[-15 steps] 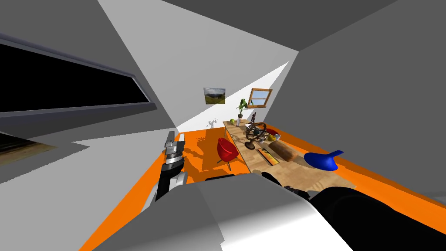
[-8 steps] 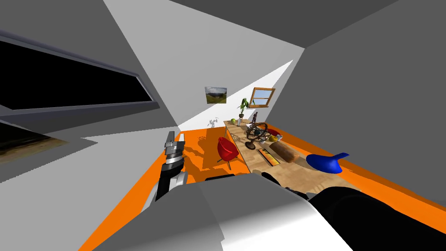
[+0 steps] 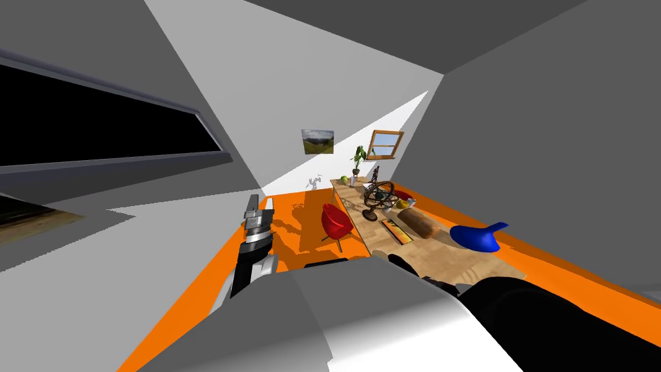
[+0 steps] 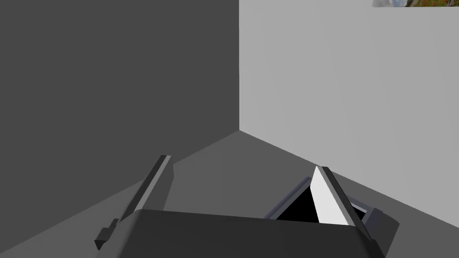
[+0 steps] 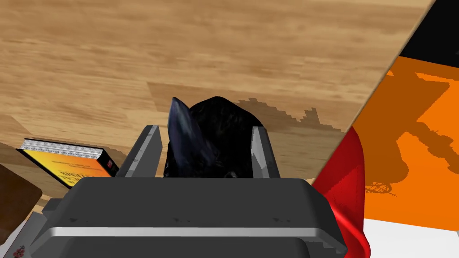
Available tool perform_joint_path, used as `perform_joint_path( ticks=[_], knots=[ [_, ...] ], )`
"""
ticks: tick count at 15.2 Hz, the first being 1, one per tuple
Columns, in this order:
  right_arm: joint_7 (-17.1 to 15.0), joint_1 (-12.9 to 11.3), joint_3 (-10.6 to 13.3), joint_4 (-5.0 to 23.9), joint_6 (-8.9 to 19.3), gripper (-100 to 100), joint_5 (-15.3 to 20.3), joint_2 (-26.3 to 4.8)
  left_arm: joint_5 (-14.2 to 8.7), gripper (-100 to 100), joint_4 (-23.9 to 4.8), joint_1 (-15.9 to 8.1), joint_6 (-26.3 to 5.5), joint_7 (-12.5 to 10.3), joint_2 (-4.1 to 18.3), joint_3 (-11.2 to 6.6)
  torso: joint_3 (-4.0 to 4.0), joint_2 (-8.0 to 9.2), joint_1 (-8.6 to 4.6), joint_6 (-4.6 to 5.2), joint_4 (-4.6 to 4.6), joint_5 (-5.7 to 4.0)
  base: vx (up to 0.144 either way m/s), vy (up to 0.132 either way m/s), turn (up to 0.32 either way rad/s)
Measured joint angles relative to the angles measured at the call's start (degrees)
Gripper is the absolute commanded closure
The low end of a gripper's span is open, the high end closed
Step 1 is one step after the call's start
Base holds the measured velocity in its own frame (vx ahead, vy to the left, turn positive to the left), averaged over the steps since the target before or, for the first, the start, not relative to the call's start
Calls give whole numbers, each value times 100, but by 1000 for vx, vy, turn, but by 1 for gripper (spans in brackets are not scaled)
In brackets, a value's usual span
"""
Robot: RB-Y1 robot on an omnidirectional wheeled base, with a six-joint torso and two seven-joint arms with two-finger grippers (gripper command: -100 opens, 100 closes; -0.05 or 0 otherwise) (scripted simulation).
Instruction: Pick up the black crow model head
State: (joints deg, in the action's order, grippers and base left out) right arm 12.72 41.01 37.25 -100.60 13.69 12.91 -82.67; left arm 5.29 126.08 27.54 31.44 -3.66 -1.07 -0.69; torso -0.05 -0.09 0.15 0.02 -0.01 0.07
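Right gripper (image 5: 205,131) fingers (image 5: 145,152) clamp the black crow head (image 5: 219,125); raise it straight above the desk (image 5: 134,53), gripping steadily, clear of the book (image 5: 67,162).

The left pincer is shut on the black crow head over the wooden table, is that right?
No, it is the right pincer that is shut on the black crow head over the wooden table; the right wrist view shows it. The left pincer is open.

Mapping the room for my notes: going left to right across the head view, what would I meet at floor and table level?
Left tool → red chair → ringed globe → brown cylinder → blue curved object.
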Motion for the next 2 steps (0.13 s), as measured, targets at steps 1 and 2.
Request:
perform_joint_path(
  ticks=[1,2],
  knots=[
    [-23,27,-6,-87,23,100,-19,-97,0,0,0,0,0,0,0,0,-1,-1,2,-1,0,2,31,22,-71],
    [-42,39,0,-168,48,100,-43,-189,0,0,0,0,0,0,0,0,-1,-2,4,-1,0,2,17,14,-24]
  ],
)
